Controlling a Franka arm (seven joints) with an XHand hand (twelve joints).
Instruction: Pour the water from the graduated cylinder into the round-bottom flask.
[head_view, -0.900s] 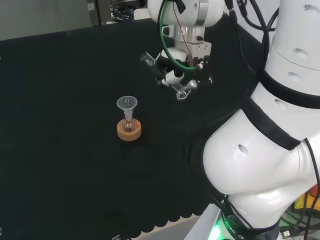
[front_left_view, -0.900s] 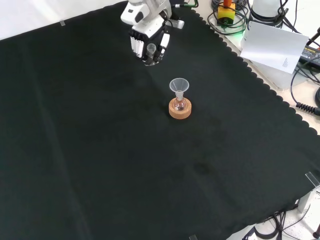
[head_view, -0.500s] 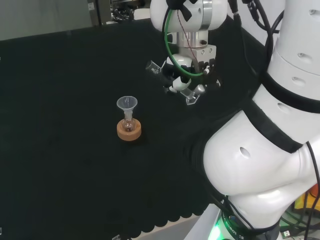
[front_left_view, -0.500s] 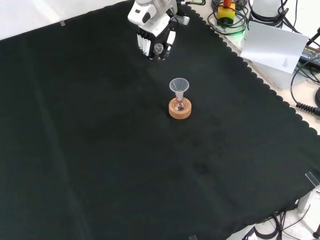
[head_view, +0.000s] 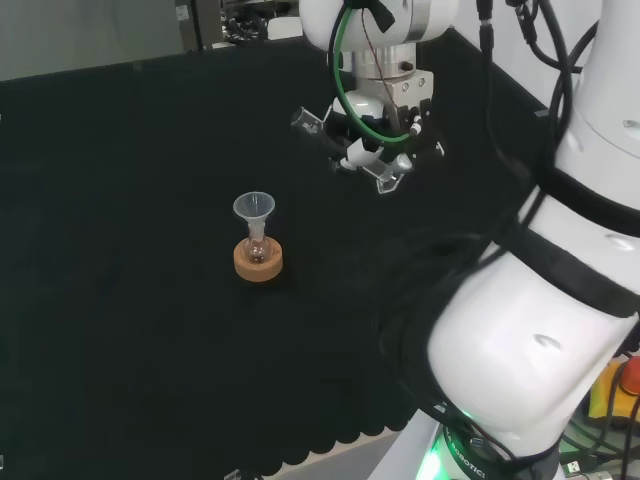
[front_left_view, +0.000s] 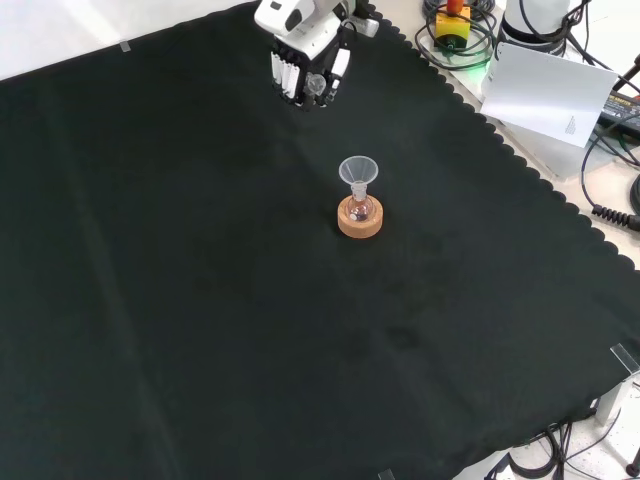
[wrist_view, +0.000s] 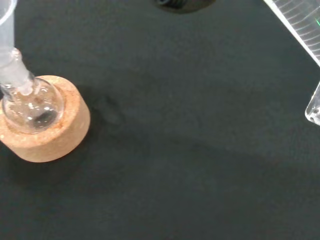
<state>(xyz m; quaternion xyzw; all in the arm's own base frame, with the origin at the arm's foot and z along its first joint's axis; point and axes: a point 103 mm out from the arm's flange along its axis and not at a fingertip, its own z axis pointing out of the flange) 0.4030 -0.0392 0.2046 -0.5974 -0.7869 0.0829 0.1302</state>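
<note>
A small clear round-bottom flask (head_view: 257, 250) (front_left_view: 360, 209) (wrist_view: 30, 104) sits in a cork ring stand (head_view: 258, 262) (front_left_view: 360, 220) (wrist_view: 47, 132) with a clear funnel (head_view: 254, 209) (front_left_view: 358, 171) in its neck. The hand (head_view: 375, 150) (front_left_view: 305, 72) is up off the cloth, right of the flask and farther back in the head view, its fingers curled round a clear graduated cylinder (head_view: 312, 123) (front_left_view: 317, 85) (wrist_view: 302, 25). The cylinder lies tilted, with its open mouth toward the flask side. Whether it holds water I cannot tell.
The arm's white links (head_view: 540, 330) fill the head view's right side. Beyond the cloth's scalloped edge in the front view lie cables (front_left_view: 610, 190), a sheet of paper (front_left_view: 545, 95) and an orange-topped device (front_left_view: 452, 22).
The hand with the cylinder has moved away from the flask: rightward and farther back in the head view, upward in the front view. The flask, funnel and stand have stayed put.
</note>
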